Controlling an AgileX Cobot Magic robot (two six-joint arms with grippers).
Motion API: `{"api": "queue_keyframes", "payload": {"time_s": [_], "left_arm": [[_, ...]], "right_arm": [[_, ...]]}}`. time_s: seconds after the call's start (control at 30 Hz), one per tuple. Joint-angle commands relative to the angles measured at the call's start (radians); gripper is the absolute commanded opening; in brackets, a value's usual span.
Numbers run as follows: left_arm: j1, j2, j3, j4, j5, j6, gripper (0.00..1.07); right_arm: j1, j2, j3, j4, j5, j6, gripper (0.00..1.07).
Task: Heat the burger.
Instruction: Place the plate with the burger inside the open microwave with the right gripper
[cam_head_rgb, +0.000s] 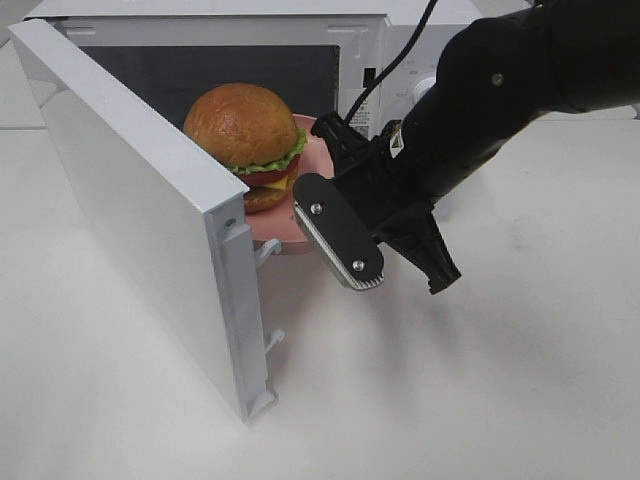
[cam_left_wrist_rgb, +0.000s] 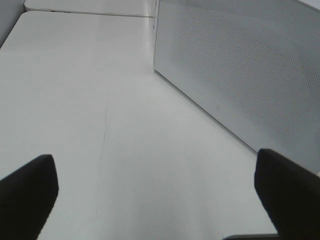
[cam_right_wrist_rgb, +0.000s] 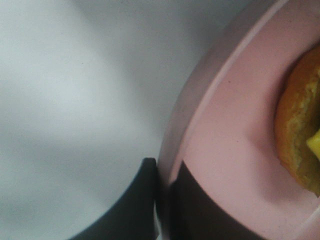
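Note:
The burger (cam_head_rgb: 245, 135), with a glossy brown bun, lettuce, tomato and cheese, stands on a pink plate (cam_head_rgb: 285, 235) at the mouth of the open microwave (cam_head_rgb: 250, 30). The plate's near part sticks out past the opening. My right gripper (cam_head_rgb: 328, 140) reaches in from the right and is shut on the plate's rim. The right wrist view shows its dark fingers (cam_right_wrist_rgb: 200, 210) pinching the pink plate (cam_right_wrist_rgb: 235, 130), with the burger (cam_right_wrist_rgb: 300, 125) just beyond. My left gripper (cam_left_wrist_rgb: 157, 200) is open over bare table, holding nothing, and is out of the exterior high view.
The white microwave door (cam_head_rgb: 130, 190) swings out wide toward the front left, its latch hooks facing the opening. A white perforated panel of the microwave (cam_left_wrist_rgb: 240, 65) stands close ahead of the left gripper. A black cable runs down behind the right arm.

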Motion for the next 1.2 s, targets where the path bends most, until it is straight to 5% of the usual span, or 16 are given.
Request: {"api": "queue_keyframes", "payload": {"time_s": [0.03,0.6,1.2], "left_arm": [[0.002,-0.015,0.0,0.0,-0.014,0.002,1.0],[0.002,-0.015,0.0,0.0,-0.014,0.002,1.0],[0.002,-0.015,0.0,0.0,-0.014,0.002,1.0]], "right_arm": [[0.003,0.017,-0.053,0.007,-0.034,0.004,0.0],[0.001,0.139,-0.193,0.077,-0.034,-0.044,0.0],[0.0,0.285,-0.36,0.016,-0.023,0.08,0.0]]}}
